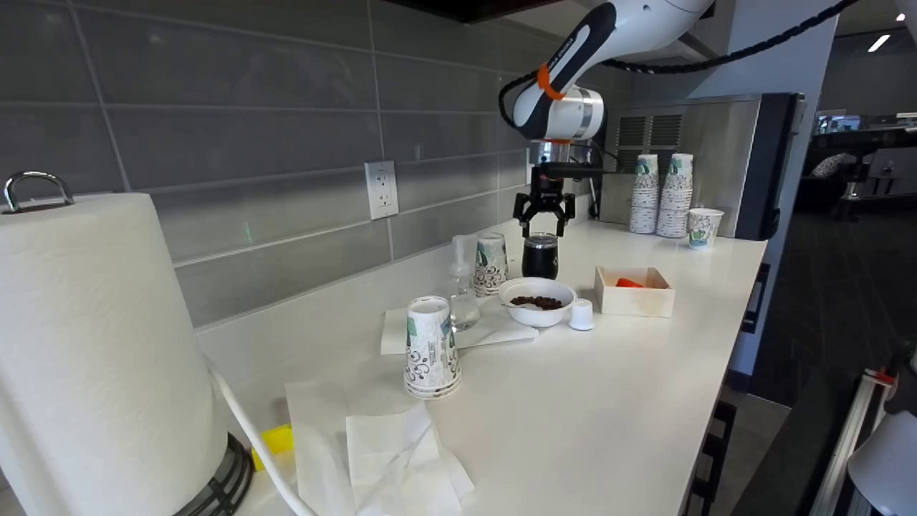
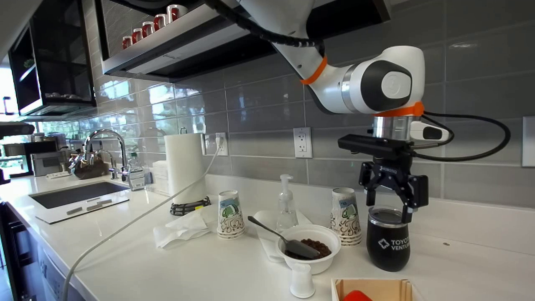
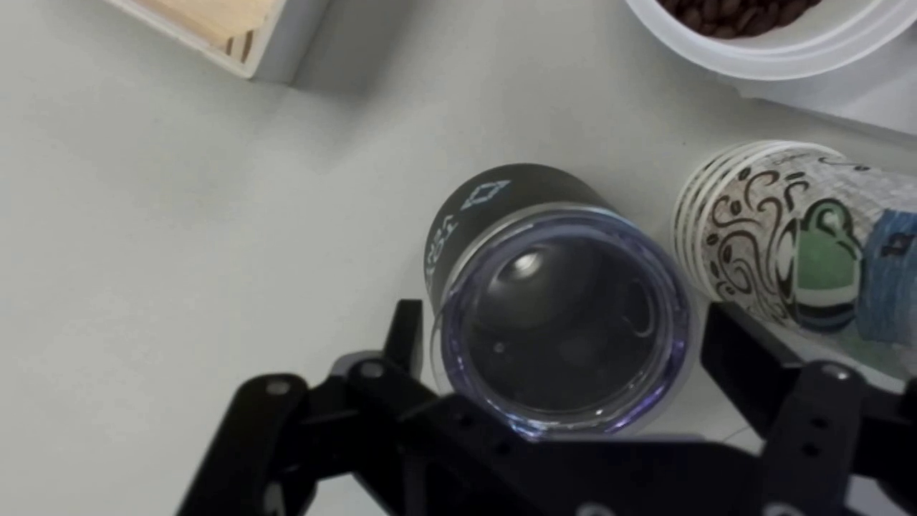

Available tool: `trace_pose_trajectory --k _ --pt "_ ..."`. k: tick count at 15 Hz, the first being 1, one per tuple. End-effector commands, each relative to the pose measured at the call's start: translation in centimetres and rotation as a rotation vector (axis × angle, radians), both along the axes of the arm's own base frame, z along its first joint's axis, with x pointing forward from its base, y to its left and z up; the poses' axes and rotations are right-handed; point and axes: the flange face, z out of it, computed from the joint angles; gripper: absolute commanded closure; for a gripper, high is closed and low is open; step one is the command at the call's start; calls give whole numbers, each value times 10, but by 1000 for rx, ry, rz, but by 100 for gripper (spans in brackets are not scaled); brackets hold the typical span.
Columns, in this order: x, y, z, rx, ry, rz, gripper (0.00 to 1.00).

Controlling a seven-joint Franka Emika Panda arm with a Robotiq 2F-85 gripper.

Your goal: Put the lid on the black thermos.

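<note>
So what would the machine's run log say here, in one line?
Gripper: open around lid | Black thermos: upright on counter | Lid: on thermos, tightness unclear

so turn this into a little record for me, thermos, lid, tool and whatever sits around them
container: black thermos, upright on the counter
cover: clear lid, over the thermos mouth; whether fully seated cannot be told
grasp state: tool open, jaws either side of the lid
beside thermos: upside-down stack of patterned paper cups
dish: white bowl, holding brown beans and a dark utensil
box: wooden box, red item inside
</note>
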Motion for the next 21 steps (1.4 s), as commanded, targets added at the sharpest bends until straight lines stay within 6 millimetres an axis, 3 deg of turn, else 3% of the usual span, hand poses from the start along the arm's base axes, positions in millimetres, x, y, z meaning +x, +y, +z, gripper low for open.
trace_pose_trajectory --k 1,7,10,21 --pt "-3 -3 14 3 4 9 0" --pt "-18 -2 32 2 -19 20 0" --pt "-35 2 38 11 -12 30 0" --pt "-141 22 59 17 5 32 0"
